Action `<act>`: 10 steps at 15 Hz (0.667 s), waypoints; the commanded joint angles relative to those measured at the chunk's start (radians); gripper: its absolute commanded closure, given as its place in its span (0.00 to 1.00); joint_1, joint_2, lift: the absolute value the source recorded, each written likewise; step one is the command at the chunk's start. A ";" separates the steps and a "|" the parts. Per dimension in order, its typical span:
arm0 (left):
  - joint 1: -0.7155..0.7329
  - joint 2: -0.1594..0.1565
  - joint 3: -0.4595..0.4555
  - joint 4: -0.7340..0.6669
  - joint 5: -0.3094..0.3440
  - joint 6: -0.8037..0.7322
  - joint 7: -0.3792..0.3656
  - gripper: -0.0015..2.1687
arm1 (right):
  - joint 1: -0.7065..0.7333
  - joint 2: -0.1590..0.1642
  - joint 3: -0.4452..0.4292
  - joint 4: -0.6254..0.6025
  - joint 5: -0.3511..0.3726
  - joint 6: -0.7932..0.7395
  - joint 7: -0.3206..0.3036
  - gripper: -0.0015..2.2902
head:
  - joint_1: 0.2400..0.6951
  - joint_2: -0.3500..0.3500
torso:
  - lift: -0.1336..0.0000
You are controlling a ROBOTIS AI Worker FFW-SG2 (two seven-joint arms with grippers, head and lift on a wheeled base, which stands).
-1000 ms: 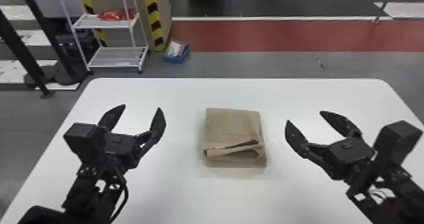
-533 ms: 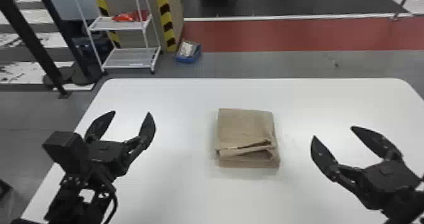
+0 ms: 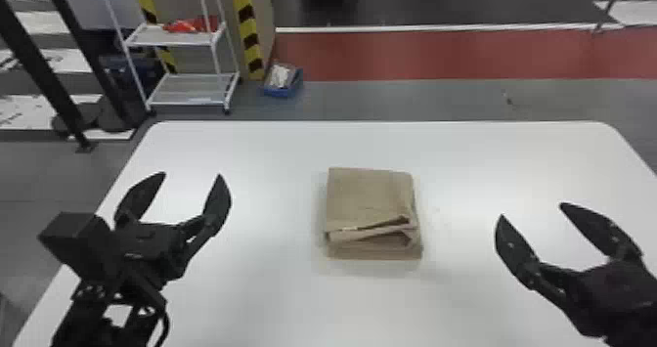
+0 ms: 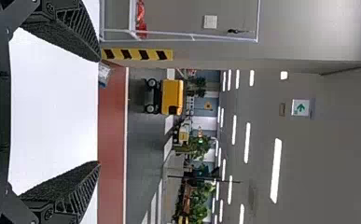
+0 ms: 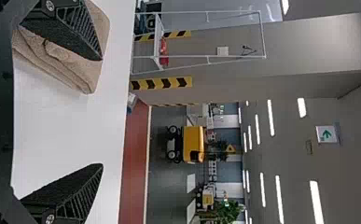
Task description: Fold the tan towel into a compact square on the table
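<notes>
Two flat black fingers (image 3: 217, 202) are standing wide apart on the left gripper (image 3: 192, 175), which is hanging open over the left part of the white table (image 3: 273, 297) and is holding only air. The right gripper (image 3: 532, 210) is matching it over the right part, its fingers also spreading wide around open space. In the left wrist view, the left gripper (image 4: 99, 111) is showing coarse, grainy inner faces and slanting ribs along its tapering fingers. The right gripper (image 5: 101, 112) is showing the same rough texture in its own wrist view, where one finger is partly covering the towel.

The tan towel (image 3: 366, 199) is lying between the two grippers, apart from both, in a compact, nearly square stack (slightly uneven at its edges). Its top is looking mostly flat, with a soft, matte, napped surface. Along the side nearer the robot, several layers are showing, and a loose fold is gaping toward the right, forming a narrow wedge. The tabletop around it is looking smooth, with rounded far corners. Beyond it, a white shelf rack (image 3: 171, 39) and a blue bin (image 3: 283, 91) are standing on the floor.
</notes>
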 commanded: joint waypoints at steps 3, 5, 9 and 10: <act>0.028 0.000 0.009 -0.033 -0.002 -0.003 0.003 0.05 | 0.012 0.011 0.002 -0.016 -0.010 -0.003 -0.019 0.03 | 1.00 0.58 | 0.08; 0.037 0.000 0.009 -0.042 -0.011 -0.003 0.003 0.05 | 0.013 0.011 0.005 -0.016 -0.014 -0.028 -0.025 0.03 | 1.00 0.57 | 0.08; 0.045 0.000 0.009 -0.042 -0.011 -0.003 0.003 0.05 | 0.012 0.010 0.005 -0.015 -0.020 -0.034 -0.026 0.03 | 1.00 0.57 | 0.08; 0.045 0.000 0.009 -0.042 -0.011 -0.003 0.003 0.05 | 0.008 0.011 0.005 -0.012 -0.020 -0.034 -0.028 0.03 | 1.00 0.57 | 0.08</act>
